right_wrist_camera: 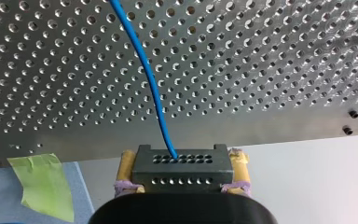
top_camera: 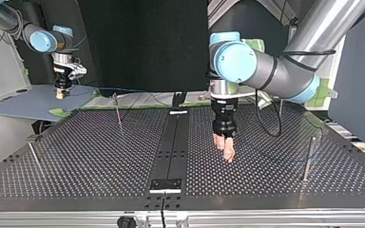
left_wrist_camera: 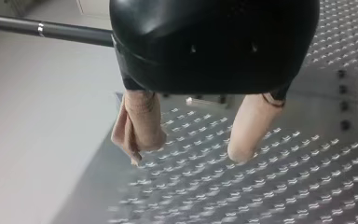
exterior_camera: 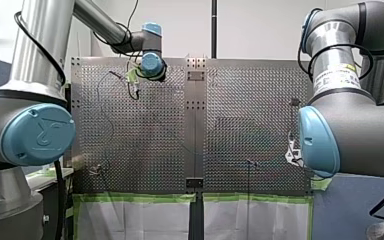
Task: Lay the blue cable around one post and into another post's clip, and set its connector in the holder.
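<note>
Blue cable runs straight ahead of my right pincer across perforated tabletop, not yet round any post. Black connector sits clamped squarely between my yellow pads, cable leaving face that points ahead. Judgement: carry connector low, no wrist twist, let cable trail without kinking at its root. My left pincer hovers just above tabletop, spread apart, empty, placed to guide cable. Thin post stands beside it, well apart.

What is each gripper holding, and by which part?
My right gripper clamps the black connector by its two sides, the blue cable leading ahead. My left gripper is open and empty.
</note>
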Tool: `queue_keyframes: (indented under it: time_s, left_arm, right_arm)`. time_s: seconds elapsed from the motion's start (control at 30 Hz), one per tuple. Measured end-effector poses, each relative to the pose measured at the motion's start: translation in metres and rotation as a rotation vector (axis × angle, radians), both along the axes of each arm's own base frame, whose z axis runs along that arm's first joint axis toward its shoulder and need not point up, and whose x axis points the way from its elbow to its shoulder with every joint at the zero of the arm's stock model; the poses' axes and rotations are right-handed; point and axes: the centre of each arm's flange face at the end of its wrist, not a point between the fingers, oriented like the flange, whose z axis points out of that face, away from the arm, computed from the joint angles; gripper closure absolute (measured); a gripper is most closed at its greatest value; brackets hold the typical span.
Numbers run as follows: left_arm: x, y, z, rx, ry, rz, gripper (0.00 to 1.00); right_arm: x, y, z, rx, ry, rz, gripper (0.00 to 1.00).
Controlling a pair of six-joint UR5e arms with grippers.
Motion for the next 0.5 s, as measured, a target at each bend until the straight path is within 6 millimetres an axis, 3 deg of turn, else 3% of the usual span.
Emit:
queue_keyframes:
  time_s: [0.23, 0.5]
  left_arm:
    - [-0.011, -0.026, -0.051, -0.032, 0.045, -0.002, 0.0]
    - [-0.018, -0.059, -0.082, -0.034, 0.054, -0.064, 0.0]
  right_arm:
    - [0.005, 0.003, -0.002, 0.017, 0.002, 0.009, 1.0]
    - [0.01, 0.006, -0.004, 0.035, 0.016, 0.017, 1.0]
